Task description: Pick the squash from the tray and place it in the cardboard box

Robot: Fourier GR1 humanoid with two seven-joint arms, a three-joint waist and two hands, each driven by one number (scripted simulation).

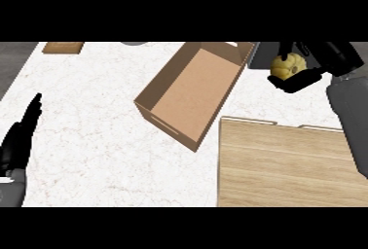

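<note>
1. The right hand (305, 73) is near the far right corner of the tabletop (108, 146), and its fingers (296, 83) are curled around the yellow squash (285, 66), so it is grasping it.
2. The squash is lifted off the wooden tray (287, 165), which lies at the near right part of the tabletop. The squash is now beyond the far edge of the tray and just to the right of the cardboard box (194, 90).
3. The box is open at the top and sits in the middle of the far half of the tabletop, turned at an angle. I see nothing inside it.
4. The left hand (22, 133) rests at the left edge of the tabletop with straight, released fingers, and it holds nothing.
5. A small brown board (63, 47) lies at the far left corner, well apart from the work.
6. I judge that the picking step is done and that the carrying step is in hand.
7. The next move, I think, calls for bringing the hand to the left until the squash is over the opening of the box, then lowering it past the right wall and releasing the fingers. The wall is close to the hand, so there is a risk of touching it.
</note>
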